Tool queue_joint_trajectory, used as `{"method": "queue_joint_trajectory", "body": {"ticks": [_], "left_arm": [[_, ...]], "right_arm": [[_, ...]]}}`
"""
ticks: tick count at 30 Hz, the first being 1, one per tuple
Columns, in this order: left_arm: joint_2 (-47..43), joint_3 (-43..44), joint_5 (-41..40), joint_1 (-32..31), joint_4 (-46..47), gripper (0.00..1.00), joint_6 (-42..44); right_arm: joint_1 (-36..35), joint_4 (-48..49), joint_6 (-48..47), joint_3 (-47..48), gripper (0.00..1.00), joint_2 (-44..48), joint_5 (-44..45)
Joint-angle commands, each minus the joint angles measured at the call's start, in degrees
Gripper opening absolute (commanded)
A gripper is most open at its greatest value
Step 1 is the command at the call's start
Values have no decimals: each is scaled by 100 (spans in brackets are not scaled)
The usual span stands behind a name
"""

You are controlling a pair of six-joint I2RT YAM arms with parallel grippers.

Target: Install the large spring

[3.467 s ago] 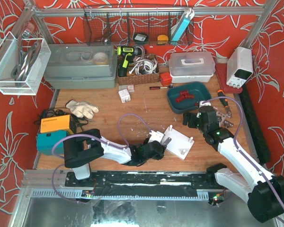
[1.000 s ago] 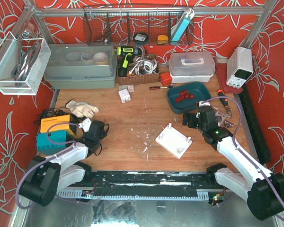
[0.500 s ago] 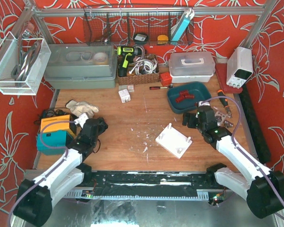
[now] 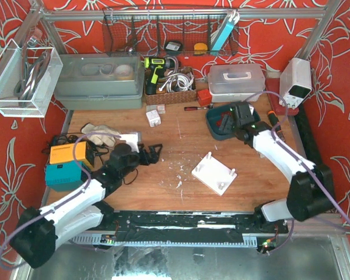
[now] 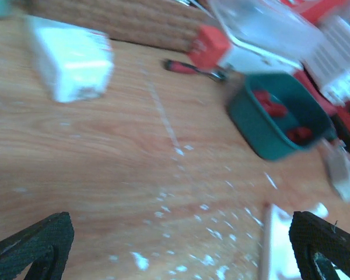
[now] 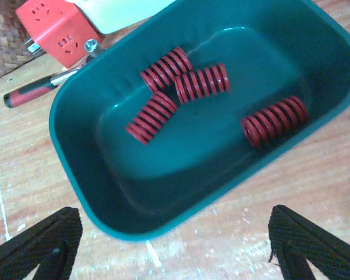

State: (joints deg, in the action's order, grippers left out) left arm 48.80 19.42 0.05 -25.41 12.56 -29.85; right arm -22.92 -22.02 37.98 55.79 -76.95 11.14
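teal tray [image 6: 76,160] beyond spread jaws

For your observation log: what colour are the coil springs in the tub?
Red coil springs in the teal plastic tub, clearest in the right wrist view.

Workshop: cordless drill [image 4: 154,71], power supply [image 4: 296,81]

Bright, even light fills the overhead view; shadows on the bench [image 4: 181,140] are short and soft. The left wrist view is smeared by blur. The right wrist view is sharp, its red springs [image 6: 201,81] crisp.
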Motion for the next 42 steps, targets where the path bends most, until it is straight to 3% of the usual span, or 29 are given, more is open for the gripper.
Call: {"method": "queue_joint_trajectory", "body": {"ticks": [1,4,8,11,25,42], "left_arm": [[510,326,-8,-943,762,100,832],[1001,511,-79,-1471,900,100,1130],[1180,-2,193,-1549,1612,100,1113],[1200,-293,-244,-1555,1806,100,1336],[1395,-135,-355,-1555,1794,100,1464],[1500,-93,-357,-1555,1802,100,1506]], "right_arm": [[-13,-505,332,738,83,-843,359],[42,-677,432,1272,67,-1440,478],[77,-568,566,1638,52,-2014,452],[105,-606,758,1943,47,-2451,409],[213,-1090,1845,2960,47,-3733,510],[338,-612,1934,3153,44,-4427,17]]}}
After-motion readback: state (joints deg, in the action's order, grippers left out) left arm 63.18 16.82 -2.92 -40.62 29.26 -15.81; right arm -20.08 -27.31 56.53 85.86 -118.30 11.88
